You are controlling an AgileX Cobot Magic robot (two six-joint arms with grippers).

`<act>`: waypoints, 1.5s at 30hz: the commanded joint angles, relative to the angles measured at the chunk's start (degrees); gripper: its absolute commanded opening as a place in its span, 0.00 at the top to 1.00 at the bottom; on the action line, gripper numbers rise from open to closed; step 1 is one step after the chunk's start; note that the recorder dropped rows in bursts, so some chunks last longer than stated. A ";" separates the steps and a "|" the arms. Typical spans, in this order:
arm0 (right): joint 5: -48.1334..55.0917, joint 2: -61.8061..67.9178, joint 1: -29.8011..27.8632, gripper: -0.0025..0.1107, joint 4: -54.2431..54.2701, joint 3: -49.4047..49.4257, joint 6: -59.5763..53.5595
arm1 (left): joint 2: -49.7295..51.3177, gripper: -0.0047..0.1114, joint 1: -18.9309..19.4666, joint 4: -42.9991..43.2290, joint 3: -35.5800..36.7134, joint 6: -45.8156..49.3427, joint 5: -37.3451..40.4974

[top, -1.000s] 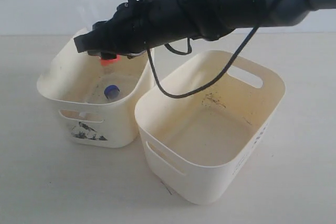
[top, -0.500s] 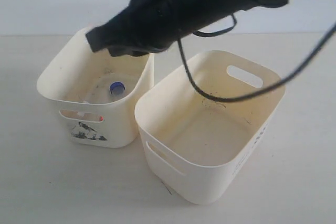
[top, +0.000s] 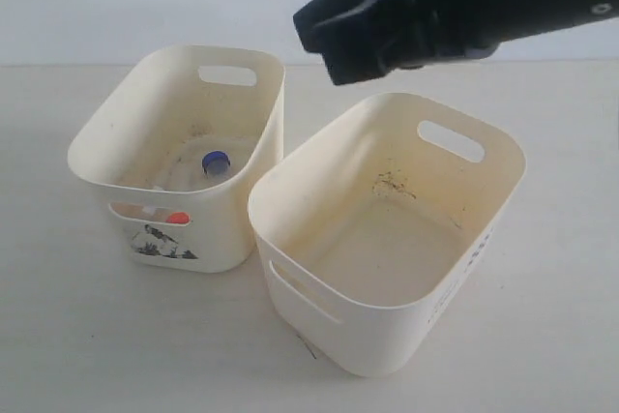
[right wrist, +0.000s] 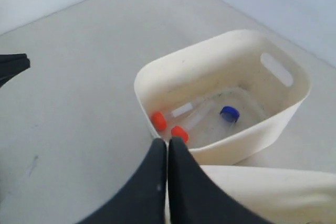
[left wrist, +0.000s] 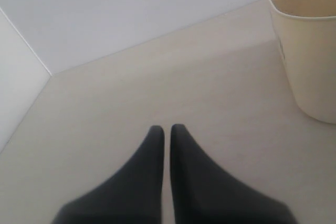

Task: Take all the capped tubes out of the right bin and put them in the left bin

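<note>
The left bin [top: 97, 163], with its black bird sticker [top: 160, 241], holds the capped tubes. A blue cap [top: 215, 161] shows on its floor and an orange-red cap [top: 178, 219] shows through the handle cutout. In the right wrist view I see two orange-red caps [right wrist: 158, 120] [right wrist: 179, 133] and one blue cap [right wrist: 229, 113] in that bin [right wrist: 294, 103]. The right bin [top: 503, 181] shows no tubes. My right gripper [right wrist: 167, 142] is shut and empty, high above the bins' near rims. My left gripper [left wrist: 167, 128] is shut and empty over bare table.
My right arm [top: 455, 2] hangs dark above the right bin's far edge. The left wrist view shows a cream bin wall [left wrist: 310, 66] off to one side and a pale wall [left wrist: 105, 14] behind the table. A dark object [right wrist: 11, 66] pokes in at the right wrist view's edge.
My right arm has pulled up and to the right, away from over the left bin. The orange-red capped tube it held one second ago now lies in the left bin.
</note>
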 commanded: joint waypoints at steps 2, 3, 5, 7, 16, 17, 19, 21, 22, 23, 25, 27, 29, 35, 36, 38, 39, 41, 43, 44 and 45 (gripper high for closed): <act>-0.07 -6.97 -0.23 0.98 -17.51 0.48 0.50 | 0.03 0.92 -0.24 -0.16 -0.21 -0.54 -0.13; 2.30 -10.54 -0.72 0.98 -23.53 0.98 2.10 | 0.03 0.92 -0.24 -0.16 -0.21 -0.54 -0.13; 4.17 -16.44 -5.02 0.98 -24.70 2.89 7.04 | 0.03 0.92 -0.24 -0.16 -0.21 -0.54 -0.13; 3.04 -23.08 -12.13 0.98 -24.70 6.74 12.79 | 0.03 0.92 -0.24 -0.16 -0.21 -0.54 -0.13; -6.41 -40.24 -31.20 0.98 -20.14 23.29 18.03 | 0.03 0.92 -0.24 -0.16 -0.21 -0.54 -0.13; -7.43 -41.53 -32.36 0.98 -18.57 25.46 18.45 | 0.03 0.92 -0.24 -0.16 -0.21 -0.54 -0.13; -9.62 -43.83 -34.32 0.98 -15.70 29.79 18.45 | 0.03 0.92 -0.24 -0.16 -0.21 -0.54 -0.13; -11.70 -45.78 -36.04 0.98 -13.70 33.88 18.45 | 0.03 0.92 -0.24 -0.16 -0.21 -0.54 -0.13; -12.72 -46.53 -36.61 0.98 -13.19 35.44 18.45 | 0.03 0.92 -0.24 -0.16 -0.21 -0.54 -0.13; -13.38 -47.48 -37.22 0.98 -13.05 37.24 18.45 | 0.03 0.92 -0.24 -0.16 -0.21 -0.54 -0.13; -14.34 -49.33 -38.01 0.98 -13.05 40.31 18.45 | 0.03 0.92 -0.24 -0.16 -0.21 -0.54 -0.13; -14.60 -52.04 -38.35 0.98 -13.05 43.33 18.45 | 0.03 0.92 -0.24 -0.16 -0.21 -0.54 -0.13; -14.60 -55.45 -38.49 0.98 -13.05 46.23 18.45 | 0.03 0.92 -0.24 -0.16 -0.21 -0.54 -0.13; -14.52 -64.68 -38.63 0.98 -13.05 53.54 17.89 | 0.03 0.92 -0.24 -0.16 -0.21 -0.54 -0.13; -14.82 -64.68 -38.63 0.98 -13.05 54.20 17.89 | 0.03 0.92 -0.24 -0.16 -0.21 -0.54 0.03; -14.82 -64.68 -38.63 0.98 -13.05 56.09 17.78 | 0.03 0.92 -0.24 -0.16 -0.21 -0.54 -0.17; -14.82 -64.68 -38.63 0.98 -13.05 56.87 17.78 | 0.03 0.92 -0.24 -0.16 -0.21 -0.54 -0.30; -14.82 -64.68 -38.63 0.98 -13.05 58.80 17.78 | 0.03 0.92 -0.24 -0.16 -0.21 -0.54 -0.30; -14.82 -64.68 -38.63 0.98 -13.05 59.72 17.95 | 0.03 0.92 -0.24 -0.16 -0.21 -0.54 -0.30; -14.70 -64.68 -38.63 0.98 -13.05 59.72 17.95 | 0.03 0.92 -0.24 -0.16 -0.21 -0.54 -0.30; -12.06 -64.68 -38.63 0.98 -13.05 59.72 17.95 | 0.03 0.92 -0.24 -0.16 -0.21 -0.54 -0.30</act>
